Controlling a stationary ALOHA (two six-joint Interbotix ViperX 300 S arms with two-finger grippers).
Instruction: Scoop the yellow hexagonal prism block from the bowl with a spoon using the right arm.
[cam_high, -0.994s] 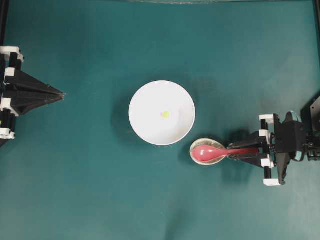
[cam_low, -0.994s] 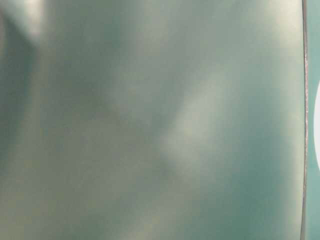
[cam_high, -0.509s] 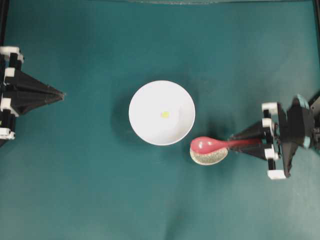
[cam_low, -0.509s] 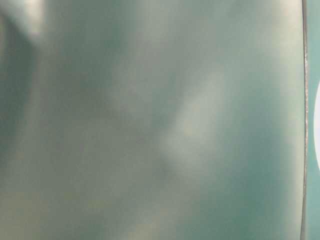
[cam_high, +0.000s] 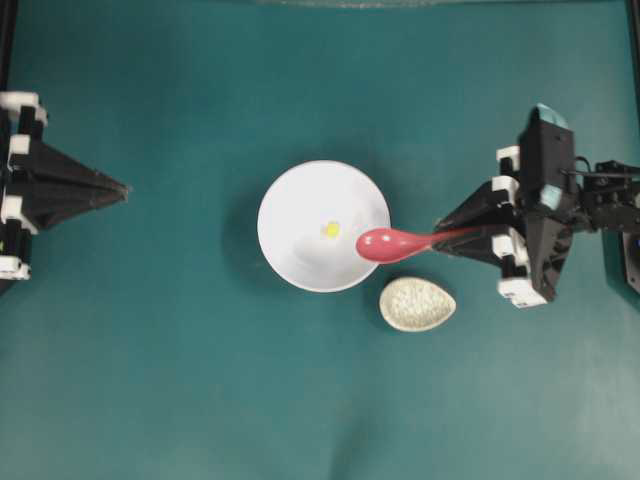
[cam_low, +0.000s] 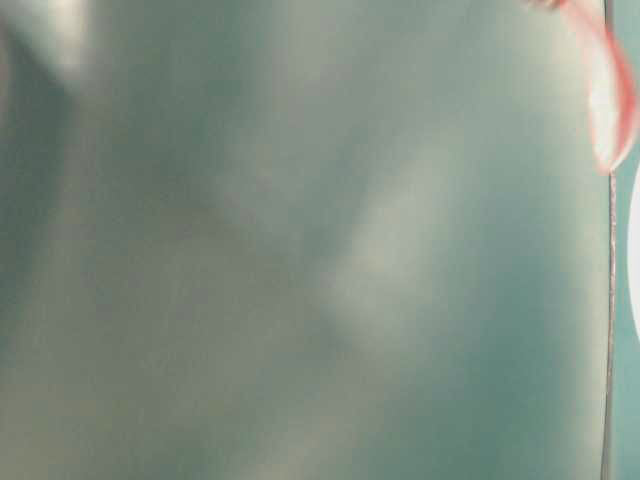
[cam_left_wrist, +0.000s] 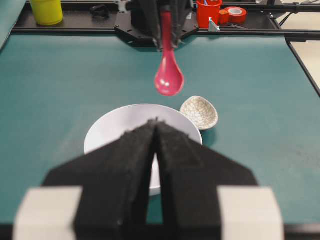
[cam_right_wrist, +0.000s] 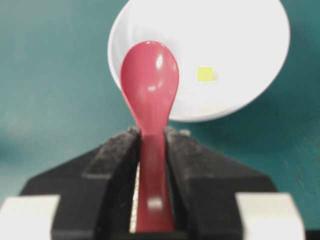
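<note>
Teal table (cam_high: 180, 380) bears bowl (cam_high: 300, 260), spoon rest (cam_high: 417, 304).

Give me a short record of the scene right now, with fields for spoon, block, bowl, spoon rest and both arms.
spoon: held by the handle, scoop over the bowl's right rim
block: yellow, inside the bowl
bowl: white, mid-table
spoon rest: speckled, nothing on it, beside the bowl
right gripper: jaws shut on the spoon
left gripper: jaws shut, holding nothing, away from the bowl

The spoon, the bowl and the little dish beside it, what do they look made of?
Spoon: glossy pink-red, bright highlights; glazed ceramic or hard plastic, can't tell which. Bowl: plain smooth white, probably ceramic or plastic. Little dish: cream with a fine crackle pattern, likely crackle-glazed ceramic.
</note>
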